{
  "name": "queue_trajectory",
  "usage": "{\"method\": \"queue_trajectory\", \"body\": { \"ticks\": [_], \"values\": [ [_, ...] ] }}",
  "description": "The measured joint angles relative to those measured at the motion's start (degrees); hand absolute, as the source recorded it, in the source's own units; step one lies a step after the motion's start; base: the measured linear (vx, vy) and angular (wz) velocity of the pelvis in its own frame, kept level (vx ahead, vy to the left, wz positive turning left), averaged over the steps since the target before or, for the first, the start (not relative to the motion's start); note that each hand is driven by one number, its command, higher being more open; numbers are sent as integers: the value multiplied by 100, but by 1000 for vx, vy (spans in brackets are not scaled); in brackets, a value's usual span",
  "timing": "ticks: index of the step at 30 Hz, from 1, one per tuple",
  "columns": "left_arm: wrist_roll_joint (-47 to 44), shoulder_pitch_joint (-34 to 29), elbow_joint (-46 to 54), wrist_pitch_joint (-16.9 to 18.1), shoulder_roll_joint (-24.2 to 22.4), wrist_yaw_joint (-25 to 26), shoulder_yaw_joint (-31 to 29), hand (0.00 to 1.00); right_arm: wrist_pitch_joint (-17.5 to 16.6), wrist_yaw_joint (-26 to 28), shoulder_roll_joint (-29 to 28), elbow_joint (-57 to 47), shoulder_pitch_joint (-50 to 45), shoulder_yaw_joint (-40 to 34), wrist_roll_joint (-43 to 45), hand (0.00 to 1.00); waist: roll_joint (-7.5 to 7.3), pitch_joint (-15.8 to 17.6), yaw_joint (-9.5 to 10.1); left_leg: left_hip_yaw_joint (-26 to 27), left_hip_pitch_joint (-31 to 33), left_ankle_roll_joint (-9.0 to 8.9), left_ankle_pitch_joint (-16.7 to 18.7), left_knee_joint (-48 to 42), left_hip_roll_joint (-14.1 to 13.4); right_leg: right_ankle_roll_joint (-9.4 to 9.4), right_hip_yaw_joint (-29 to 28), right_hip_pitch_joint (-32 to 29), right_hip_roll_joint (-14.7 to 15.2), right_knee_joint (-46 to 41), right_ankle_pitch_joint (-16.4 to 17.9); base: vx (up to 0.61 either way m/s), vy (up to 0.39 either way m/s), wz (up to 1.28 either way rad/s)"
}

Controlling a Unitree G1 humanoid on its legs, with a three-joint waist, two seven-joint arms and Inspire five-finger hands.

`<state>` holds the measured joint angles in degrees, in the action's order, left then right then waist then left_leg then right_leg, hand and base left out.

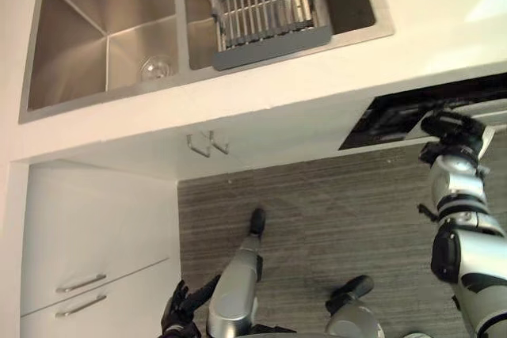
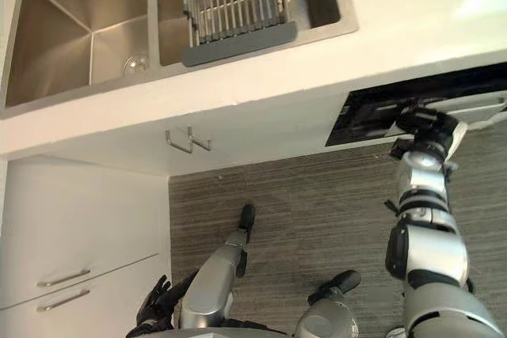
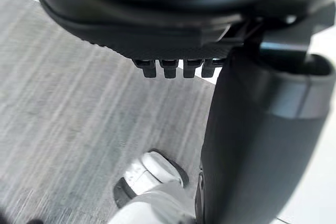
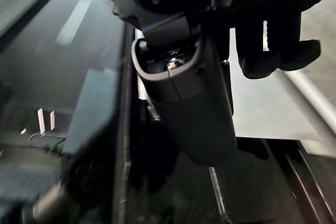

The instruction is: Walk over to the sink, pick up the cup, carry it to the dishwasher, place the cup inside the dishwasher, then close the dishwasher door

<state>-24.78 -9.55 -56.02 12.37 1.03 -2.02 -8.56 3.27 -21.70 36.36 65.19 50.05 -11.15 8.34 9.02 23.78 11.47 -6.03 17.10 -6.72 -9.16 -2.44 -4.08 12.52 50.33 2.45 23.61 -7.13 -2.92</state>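
Seemingly, the right hand [image 1: 453, 127] is held at the dishwasher [image 1: 386, 121], at three o'clock; its door should be pushed squarely. Whether the fingers are curled cannot be told.

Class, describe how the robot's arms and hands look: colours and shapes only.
The left arm and right arm are rounded silver-grey shells with black bands at the joints. The left hand and right hand are black and blocky.

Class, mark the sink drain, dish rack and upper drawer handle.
sink drain [image 1: 156, 67], left eye view, round centre.
dish rack [image 1: 265, 9], left eye view, middle bars.
upper drawer handle [image 1: 81, 282], left eye view, bar's middle.
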Motion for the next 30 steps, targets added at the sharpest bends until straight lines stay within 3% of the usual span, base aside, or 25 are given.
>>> {"method": "queue_trajectory", "body": {
  "ticks": [7, 10, 11, 14, 16, 18, 19, 23, 25, 26, 27, 28, 29, 30],
  "values": [
    [19, 84, -10, 41, 2, -83, 5, 100, -20, 499, -27, 97, -49, 282, 158, 100, 44, -29, -39, -111, -150, -34, -21, 1, -225, -26, 34, 161, -243, -16, 183, -60, -22, 0],
    [20, 84, -129, 39, -2, -85, 6, 100, -419, 968, -140, -291, -790, -49, 544, 100, 59, -161, -35, -85, -284, -60, -36, 175, -317, -31, 92, 257, -350, 19, 207, -93, 14, 8],
    [23, 81, -230, 42, 6, -85, 2, 100, -754, 1332, -419, -575, -1385, -241, 841, 100, 47, -290, -42, -37, -351, -112, -68, 280, -346, -29, 98, 289, -382, 45, 207, -58, 25, 4],
    [22, 66, -323, 34, 56, -134, -11, 100, -1164, 1960, -1095, -734, -2458, -482, 1275, 100, -30, -463, -59, 118, -445, -134, -60, 281, -352, -21, 116, 402, -414, 126, 197, -71, 40, 3],
    [23, 12, -332, 32, 91, -194, -140, 100, -1282, 2448, -1972, -416, -3366, -676, 1301, 100, -204, -599, -103, 222, -513, -163, -36, 284, -383, -25, 100, 486, -466, 218, 189, -74, 31, -4],
    [30, 3, -336, 32, 101, -197, -292, 100, -1271, 2720, -2473, -69, -3958, -832, 1310, 100, -302, -670, -127, 326, -557, -195, -4, 308, -436, -33, 9, 482, -502, 267, 167, -51, 15, -23],
    [85, -12, -345, 35, 107, -195, -437, 100, -1237, 2808, -2721, 122, -4323, -929, 1345, 100, -429, -693, -148, 412, -593, -197, 0, 343, -464, -33, -72, 466, -537, 360, 109, -57, 19, -34],
    [102, -14, -456, 29, 255, -212, -685, 100, -1022, 2828, -2986, 212, -5081, -1113, 1295, 100, -753, -904, -223, 552, -619, -192, 7, 436, -493, -103, -209, 381, -582, 521, 44, -77, 20, -22],
    [-36, -1, -460, -121, 374, -280, -833, 100, -1013, 2945, -3102, 188, -5197, -1300, 1429, 100, -1054, -1086, -218, 614, -650, -185, 24, 559, -478, -205, -251, 304, -546, 493, 78, -69, 19, -8],
    [-33, 8, -466, -158, 391, -315, -860, 100, -1010, 2993, -3140, 176, -5197, -1373, 1504, 100, -1130, -1128, -216, 621, -663, -176, 24, 590, -450, -298, -253, 276, -495, 424, 135, -37, 35, 5],
    [-26, 19, -468, -218, 401, -355, -889, 100, -1009, 3068, -3222, 130, -5222, -1504, 1656, 100, -1352, -1187, -235, 623, -597, -113, 96, 388, -298, -661, -271, 171, -245, 160, 339, -4, 122, 27],
    [-21, 16, -447, -231, 445, -433, -899, 100, -1005, 3089, -3278, 27, -5279, -1570, 1695, 100, -1435, -1228, -271, 798, -318, 64, 551, -488, -50, -1573, -297, 177, -50, -220, 587, 37, 157, 41],
    [1, -9, -433, -223, 453, -447, -889, 100, -1001, 3101, -3273, -55, -5351, -1571, 1695, 100, -1435, -1230, -294, 929, -240, 266, 775, -876, 47, -2323, -371, 205, 0, -456, 719, 123, 315, 75],
    [7, -135, -434, -146, 415, -436, -838, 100, -979, 3168, -3246, -212, -5530, -1562, 1688, 100, -1434, -1256, -421, 1069, -294, 698, 1224, -1253, 203, -2662, -1335, 140, 195, -1248, 477, 147, 277, 84]
  ]
}}
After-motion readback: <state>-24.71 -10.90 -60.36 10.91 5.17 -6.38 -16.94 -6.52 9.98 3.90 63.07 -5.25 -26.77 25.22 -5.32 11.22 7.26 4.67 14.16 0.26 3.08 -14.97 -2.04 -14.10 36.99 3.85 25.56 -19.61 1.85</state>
